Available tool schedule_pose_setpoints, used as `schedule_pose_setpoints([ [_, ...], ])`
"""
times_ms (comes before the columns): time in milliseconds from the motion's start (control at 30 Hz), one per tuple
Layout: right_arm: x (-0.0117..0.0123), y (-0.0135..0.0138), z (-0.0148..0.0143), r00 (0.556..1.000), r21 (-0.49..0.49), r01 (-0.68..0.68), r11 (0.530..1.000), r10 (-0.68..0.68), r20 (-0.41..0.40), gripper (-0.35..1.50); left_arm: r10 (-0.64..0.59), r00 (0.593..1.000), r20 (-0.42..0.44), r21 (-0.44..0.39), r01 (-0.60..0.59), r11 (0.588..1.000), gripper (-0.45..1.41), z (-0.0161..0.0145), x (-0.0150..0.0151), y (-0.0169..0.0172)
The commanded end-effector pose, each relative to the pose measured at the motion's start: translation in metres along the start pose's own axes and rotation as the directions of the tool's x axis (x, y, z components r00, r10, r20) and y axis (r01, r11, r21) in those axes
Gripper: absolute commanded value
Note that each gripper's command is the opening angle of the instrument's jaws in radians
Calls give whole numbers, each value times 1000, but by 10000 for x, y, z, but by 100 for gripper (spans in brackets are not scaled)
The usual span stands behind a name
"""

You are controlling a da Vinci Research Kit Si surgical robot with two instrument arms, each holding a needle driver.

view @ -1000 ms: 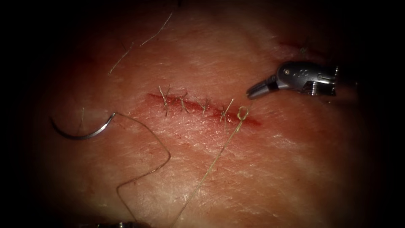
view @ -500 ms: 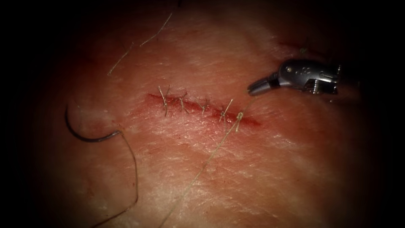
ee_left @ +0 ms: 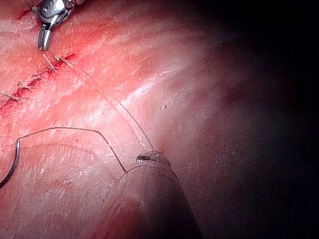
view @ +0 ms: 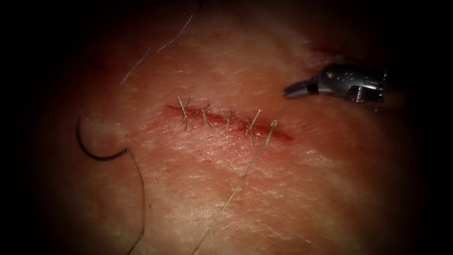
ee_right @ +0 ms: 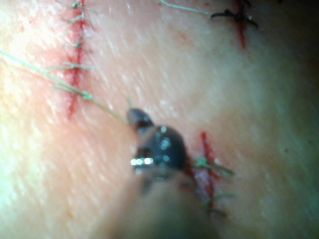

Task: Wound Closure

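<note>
The right tool (view: 289, 89) sits just right of the cut (view: 226, 120), its jaws pressed together on the short end of the thread (view: 240, 177); that strand runs taut from the knot (view: 272, 123) at the cut's right end; over the last second the loop there has drawn down small, so the step in hand looks like tightening a knot; the left tool (ee_left: 149, 158) pinches the long strand, judging by the left wrist view; the needle (view: 94, 150) lies free on the tissue (view: 302, 198), well left of the cut, held by neither tool; seating the knot calls for even, opposed tension
</note>
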Motion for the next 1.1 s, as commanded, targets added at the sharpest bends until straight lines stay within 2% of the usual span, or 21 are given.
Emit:
schedule_pose_setpoints([
  [33,-1,-6,12,1000,-5,-18,1000,18,-23,-35,-4,1000,-3,2,4,1000,-45,3,3,3],
  [133,5,-10,9,996,-62,-47,997,42,-77,-35,19,1000,-23,32,-18,999,-45,-22,31,-14],
  [200,12,-6,3,989,-158,-94,983,74,-127,61,36,999,-40,52,-34,998,-45,-41,55,-27],
  [233,15,-5,0,985,-193,-115,974,88,-146,91,40,998,-43,61,-38,997,-45,-48,65,-32],
  [267,23,-3,-12,974,-270,-175,947,126,-187,126,62,996,-57,79,-58,995,-45,-64,94,-47],
  [400,31,-8,-34,968,-334,-226,915,172,-183,126,93,993,-72,98,-85,992,-45,-83,131,-61],
  [467,36,-18,-52,964,-394,-257,882,205,-170,133,117,990,-79,116,-107,987,-45,-99,155,-69],
  [567,53,-34,-72,963,-450,-268,852,226,-145,130,139,987,-78,128,-129,983,-45,-117,178,-81],
  [633,65,-40,-76,958,-443,-282,851,224,-178,125,143,987,-73,134,-132,982,-45,-123,185,-88],
  [700,88,-46,-77,951,-432,-290,854,206,-231,123,145,987,-68,142,-134,981,-45,-131,192,-100],
  [767,108,-48,-72,944,-409,-293,864,193,-268,121,141,988,-65,147,-130,981,-45,-134,193,-107],
  [933,129,-52,-49,939,-389,-288,875,180,-291,121,137,989,-64,146,-126,981,-45,-134,195,-115],
  [1100,140,-50,4,937,-434,-292,852,163,-310,118,156,986,-54,149,-147,978,-45,-127,221,-128],
])
